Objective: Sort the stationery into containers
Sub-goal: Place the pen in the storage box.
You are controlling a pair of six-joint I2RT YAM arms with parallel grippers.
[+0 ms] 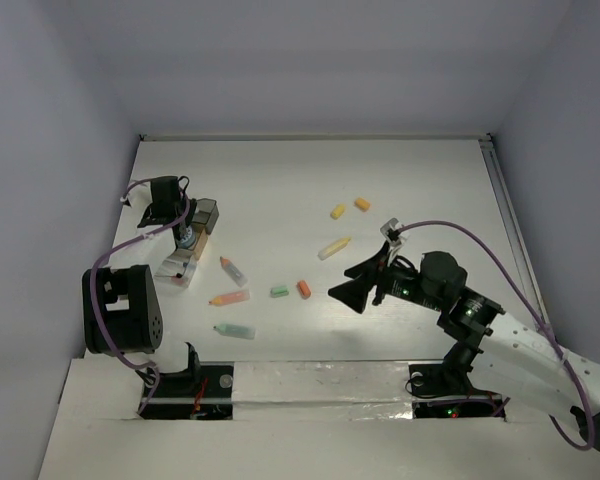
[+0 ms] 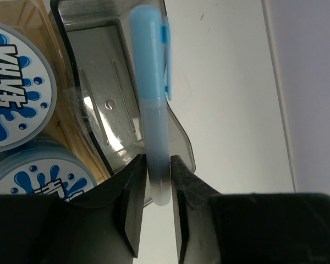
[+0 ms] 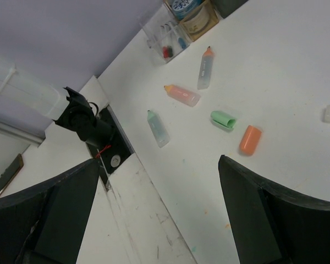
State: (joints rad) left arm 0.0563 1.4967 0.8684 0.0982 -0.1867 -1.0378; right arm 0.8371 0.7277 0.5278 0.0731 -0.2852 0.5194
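Note:
My left gripper (image 1: 185, 238) (image 2: 158, 165) is shut on the lower end of a light blue pen (image 2: 153, 99) and holds it over the rim of the greyish square box (image 2: 102, 104) (image 1: 206, 213). Two round blue-white pots (image 2: 14, 93) sit beside that box. The clear tray (image 1: 177, 268) (image 3: 166, 34) lies just in front. My right gripper (image 1: 352, 283) (image 3: 159, 160) is open and empty, above the table near a green cap (image 3: 224, 119) (image 1: 279, 291) and an orange cap (image 3: 250, 139) (image 1: 304, 289).
Three loose markers lie left of centre: an orange-tipped one (image 1: 233, 271), a pink-orange one (image 1: 229, 298) and a green one (image 1: 234, 330). A yellow marker (image 1: 334, 247), a yellow block (image 1: 338, 211) and an orange block (image 1: 362, 204) lie farther back. Walls enclose the table.

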